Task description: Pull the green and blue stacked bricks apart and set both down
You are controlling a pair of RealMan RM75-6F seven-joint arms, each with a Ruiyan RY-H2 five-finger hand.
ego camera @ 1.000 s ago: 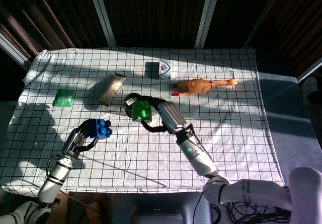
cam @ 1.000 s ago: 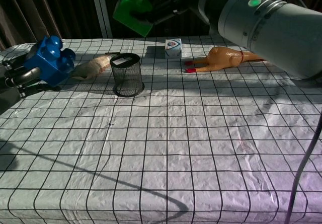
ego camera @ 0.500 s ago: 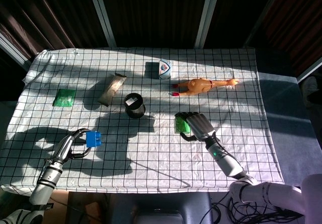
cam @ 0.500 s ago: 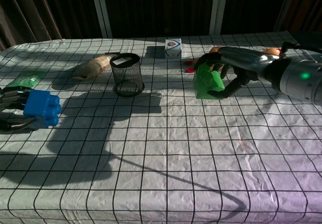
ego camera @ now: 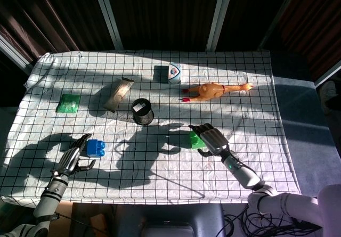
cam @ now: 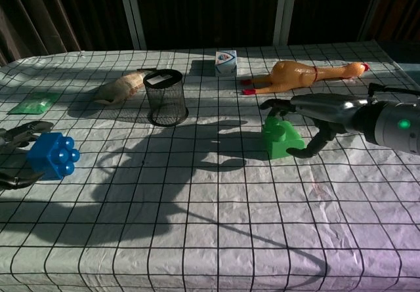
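The blue brick (ego camera: 96, 148) (cam: 52, 155) lies on the checked cloth at the front left, studs facing sideways. My left hand (ego camera: 72, 161) (cam: 18, 154) is just left of it, fingers spread apart and off the brick. The green brick (ego camera: 195, 139) (cam: 281, 138) stands on the cloth right of centre. My right hand (ego camera: 214, 140) (cam: 321, 111) arches beside and over it, fingers raised above its top and thumb curling near its base. The two bricks are far apart.
A black mesh cup (ego camera: 143, 111) (cam: 165, 97) stands mid-table. Behind it lie a tan wrapped bar (ego camera: 119, 94), a small white carton (ego camera: 174, 72) and a rubber chicken (ego camera: 216, 91) (cam: 302, 75). A green packet (ego camera: 68, 103) lies at the far left.
Both hands came down from the air, each carrying a brick, the right one moving right. Both bricks now rest on the cloth and the fingers have spread away from them.
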